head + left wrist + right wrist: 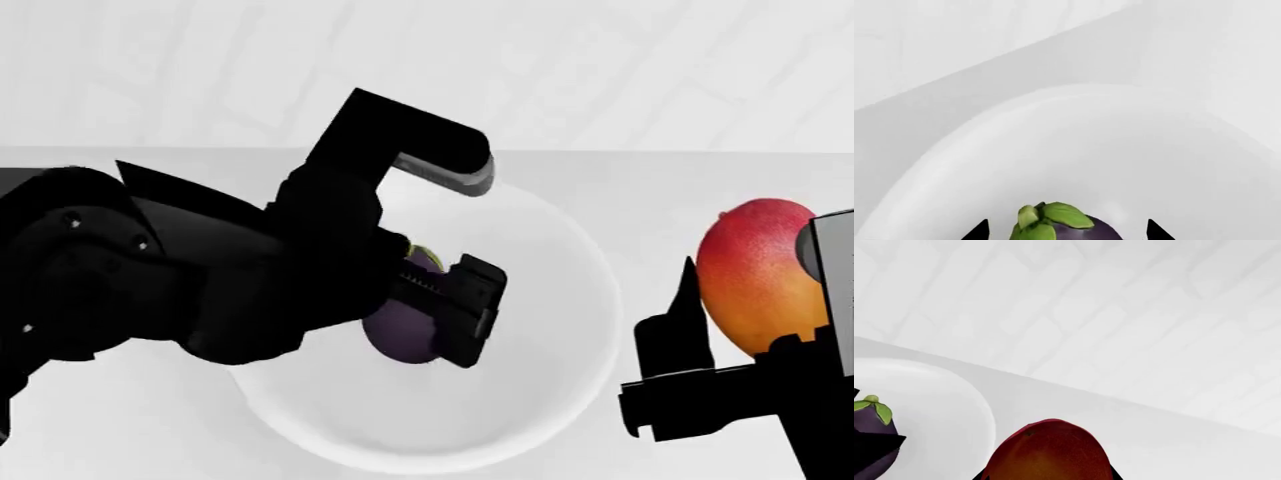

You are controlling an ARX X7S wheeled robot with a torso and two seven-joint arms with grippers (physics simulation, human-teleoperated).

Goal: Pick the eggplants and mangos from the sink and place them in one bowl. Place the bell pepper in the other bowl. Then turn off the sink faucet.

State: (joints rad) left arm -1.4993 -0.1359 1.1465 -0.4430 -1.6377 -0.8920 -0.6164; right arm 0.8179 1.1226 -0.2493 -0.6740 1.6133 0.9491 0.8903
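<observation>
A glossy purple eggplant (400, 335) with a green cap sits between the fingers of my left gripper (424, 305), which is open around it in a large white bowl (587, 300). In the left wrist view the eggplant (1084, 232) shows between the two black fingertips, on the bowl's floor (1121, 150). To the right of the bowl, my right gripper (747, 335) is shut on the red-to-orange mango (754, 275), held above the counter. The right wrist view shows the mango (1047, 455), the bowl (954, 400) and the eggplant (871, 420). The sink, bell pepper and faucet are out of view.
The white counter (747, 190) runs under both arms to a white tiled wall (601, 70) close behind the bowl. My bulky black left arm (134, 280) covers the bowl's left side.
</observation>
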